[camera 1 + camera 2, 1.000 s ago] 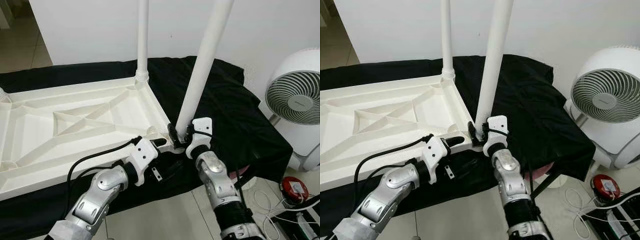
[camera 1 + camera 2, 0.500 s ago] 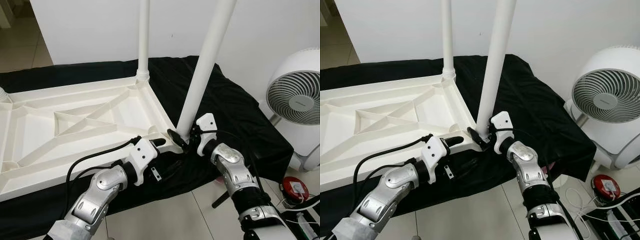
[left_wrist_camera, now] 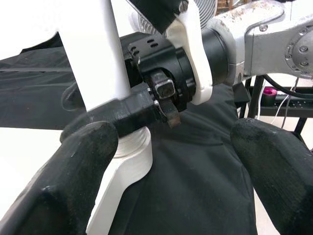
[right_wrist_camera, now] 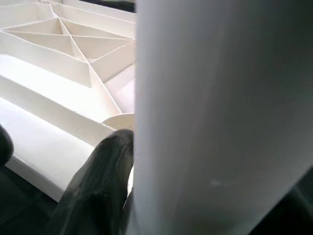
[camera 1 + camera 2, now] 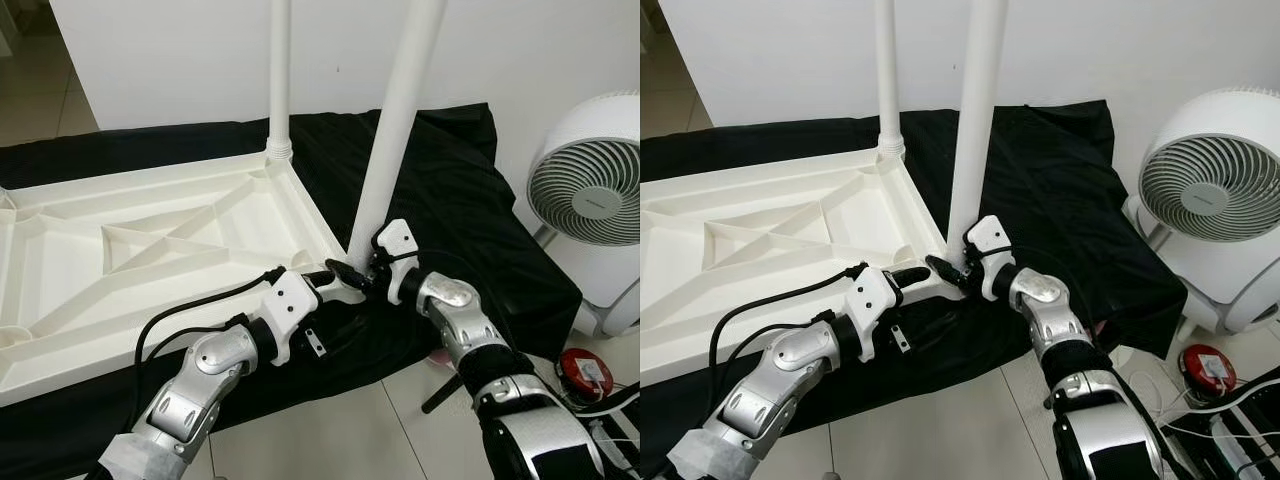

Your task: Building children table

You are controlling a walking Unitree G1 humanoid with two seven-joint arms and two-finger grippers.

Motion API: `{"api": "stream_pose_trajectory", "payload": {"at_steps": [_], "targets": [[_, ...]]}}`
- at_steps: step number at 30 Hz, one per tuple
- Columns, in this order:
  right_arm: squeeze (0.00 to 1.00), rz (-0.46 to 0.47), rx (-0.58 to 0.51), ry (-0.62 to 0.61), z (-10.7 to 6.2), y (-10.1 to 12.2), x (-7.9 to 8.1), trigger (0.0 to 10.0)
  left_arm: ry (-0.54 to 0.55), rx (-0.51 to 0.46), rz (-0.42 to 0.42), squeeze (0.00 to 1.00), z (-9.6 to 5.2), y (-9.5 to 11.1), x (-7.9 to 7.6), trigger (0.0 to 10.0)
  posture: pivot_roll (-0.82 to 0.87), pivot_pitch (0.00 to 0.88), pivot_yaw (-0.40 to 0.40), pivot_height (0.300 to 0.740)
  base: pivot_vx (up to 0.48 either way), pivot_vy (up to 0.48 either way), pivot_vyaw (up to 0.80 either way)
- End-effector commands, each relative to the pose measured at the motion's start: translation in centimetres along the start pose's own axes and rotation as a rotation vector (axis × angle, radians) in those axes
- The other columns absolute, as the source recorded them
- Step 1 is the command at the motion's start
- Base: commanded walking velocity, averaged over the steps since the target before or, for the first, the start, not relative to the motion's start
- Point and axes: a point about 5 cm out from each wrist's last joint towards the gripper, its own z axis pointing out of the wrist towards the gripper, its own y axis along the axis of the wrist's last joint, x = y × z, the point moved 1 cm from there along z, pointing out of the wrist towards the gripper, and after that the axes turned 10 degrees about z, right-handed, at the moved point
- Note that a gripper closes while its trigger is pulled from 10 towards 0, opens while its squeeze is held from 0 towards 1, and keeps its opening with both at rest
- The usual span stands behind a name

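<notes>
A white children's table top [image 5: 150, 250] lies upside down on a black cloth [image 5: 450, 200]. One white leg [image 5: 278, 80] stands upright in its far right corner. A second white leg [image 5: 400, 120] stands in the near right corner, leaning slightly right. My right gripper [image 5: 362, 272] is shut on the base of this near leg; in the right wrist view one black finger [image 4: 98, 186] presses against the leg [image 4: 220, 117]. My left gripper [image 3: 171, 171] is open just beside the same corner, its fingers [image 3: 73, 181] wide apart and pointing at the right gripper.
A white round fan [image 5: 590, 190] stands on the floor to the right. A red object [image 5: 585, 372] and cables lie on the tiles at the lower right. A white wall runs behind the table. Tiled floor lies in front of the cloth.
My right gripper has turned around the base of the near leg, its forearm swinging out to the right. The leg stands a little more upright. The left gripper stayed beside the corner.
</notes>
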Motion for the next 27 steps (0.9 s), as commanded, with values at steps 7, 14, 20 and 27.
{"api": "stream_pose_trajectory", "payload": {"at_steps": [7,14,20,27], "targets": [[0.0,-0.022,0.047,0.041,-0.1,-0.7,0.2,0.0,-0.048,0.001,0.011,0.0,0.1,-0.1,-0.5,10.0,-0.01,0.0,-0.048,0.74,0.0,0.0,0.0],[0.0,0.109,0.015,-0.128,-0.3,-1.7,-0.4,10.0,-0.038,0.003,0.001,0.0,0.0,-0.2,-0.6,10.0,-0.01,0.0,-0.06,0.74,0.0,0.0,0.0],[0.0,0.136,-0.011,-0.229,-0.1,-2.0,0.5,10.0,-0.037,0.005,0.002,0.0,0.1,-0.2,-0.6,10.0,-0.02,0.0,-0.061,0.74,0.0,0.0,0.0],[0.0,0.186,-0.035,-0.478,0.0,-2.0,1.3,10.0,-0.035,0.005,0.01,0.0,0.3,-0.1,-0.3,10.0,-0.03,0.0,-0.059,0.74,0.0,0.0,0.0]]}}
